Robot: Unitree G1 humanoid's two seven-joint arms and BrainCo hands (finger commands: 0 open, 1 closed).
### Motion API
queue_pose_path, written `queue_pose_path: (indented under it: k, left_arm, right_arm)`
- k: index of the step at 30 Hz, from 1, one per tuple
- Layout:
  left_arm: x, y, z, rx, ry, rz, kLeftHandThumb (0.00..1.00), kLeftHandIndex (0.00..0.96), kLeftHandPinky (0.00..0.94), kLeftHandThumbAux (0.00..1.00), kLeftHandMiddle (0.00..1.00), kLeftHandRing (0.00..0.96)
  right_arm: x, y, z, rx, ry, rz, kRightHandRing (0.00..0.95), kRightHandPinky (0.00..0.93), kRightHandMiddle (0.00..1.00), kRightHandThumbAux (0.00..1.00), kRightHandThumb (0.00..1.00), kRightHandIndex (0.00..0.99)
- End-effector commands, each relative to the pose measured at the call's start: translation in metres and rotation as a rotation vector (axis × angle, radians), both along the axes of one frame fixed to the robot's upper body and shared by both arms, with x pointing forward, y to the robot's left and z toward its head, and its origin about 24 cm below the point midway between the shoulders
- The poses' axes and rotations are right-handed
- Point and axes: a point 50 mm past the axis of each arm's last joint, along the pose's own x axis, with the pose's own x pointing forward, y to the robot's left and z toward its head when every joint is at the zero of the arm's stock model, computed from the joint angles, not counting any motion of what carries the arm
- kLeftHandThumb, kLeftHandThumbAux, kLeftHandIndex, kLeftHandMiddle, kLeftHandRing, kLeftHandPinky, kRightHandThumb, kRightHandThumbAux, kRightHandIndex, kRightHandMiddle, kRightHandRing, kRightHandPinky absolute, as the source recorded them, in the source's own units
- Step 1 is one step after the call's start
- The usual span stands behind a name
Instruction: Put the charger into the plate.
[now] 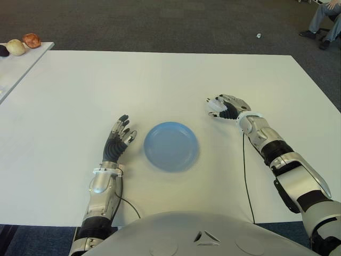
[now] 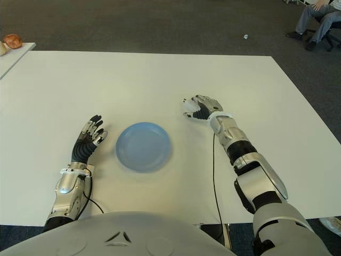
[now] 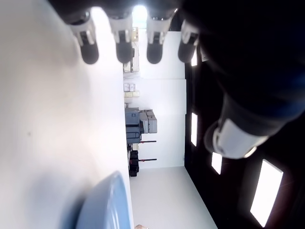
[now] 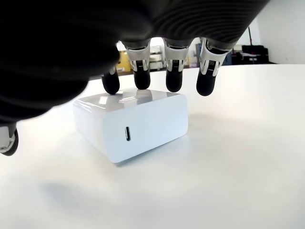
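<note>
The white charger [image 4: 136, 125], a small block with one port on its near face, sits flat on the white table [image 1: 160, 80] to the right of the blue plate [image 1: 171, 146]. My right hand [image 1: 224, 108] arches over it. The fingertips [image 4: 174, 83] reach the far top edge of the charger, while the thumb stays off to the side and does not touch it. In the eye views much of the white charger [image 1: 213, 105] shows between the fingers and the thumb. My left hand [image 1: 121, 132] shows just left of the plate with its fingers [image 3: 121, 47] stretched out and holding nothing. The plate [image 3: 107, 205] holds nothing.
A second white table [image 1: 16, 66] at the far left carries a few round objects [image 1: 24, 44]. A person's legs [image 1: 326, 21] show at the top right on the dark carpet. A black cable [image 1: 246, 170] runs along my right forearm to the table's near edge.
</note>
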Motion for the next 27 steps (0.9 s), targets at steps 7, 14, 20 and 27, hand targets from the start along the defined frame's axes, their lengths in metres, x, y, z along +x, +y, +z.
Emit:
queue_pose_path:
  k: [7,14,20,27]
  left_arm:
    - [-0.020,-0.002,-0.027,-0.029,0.176,0.002,0.000,0.016,0.065,0.653,0.053,0.045]
    - [-0.019,-0.002,-0.028,-0.034,0.178,-0.003,0.000,0.015,0.058,0.659,0.053,0.043]
    - [-0.019,-0.002,-0.028,-0.033,0.181,0.000,0.000,0.017,0.062,0.658,0.055,0.046]
    - [-0.019,-0.001,-0.028,-0.021,0.181,0.000,0.000,0.018,0.061,0.645,0.055,0.046]
  right_arm:
    - [-0.052,-0.009,-0.055,-0.017,0.417,0.025,0.000,0.000,0.000,0.297,0.000,0.000]
    - [-0.056,-0.010,-0.051,-0.012,0.401,0.025,0.000,0.000,0.000,0.303,0.000,0.000]
    - [-0.059,-0.011,-0.050,-0.007,0.390,0.020,0.000,0.000,0.000,0.302,0.000,0.000]
    - [-0.063,-0.010,-0.048,0.001,0.382,0.024,0.000,0.000,0.000,0.300,0.000,0.000]
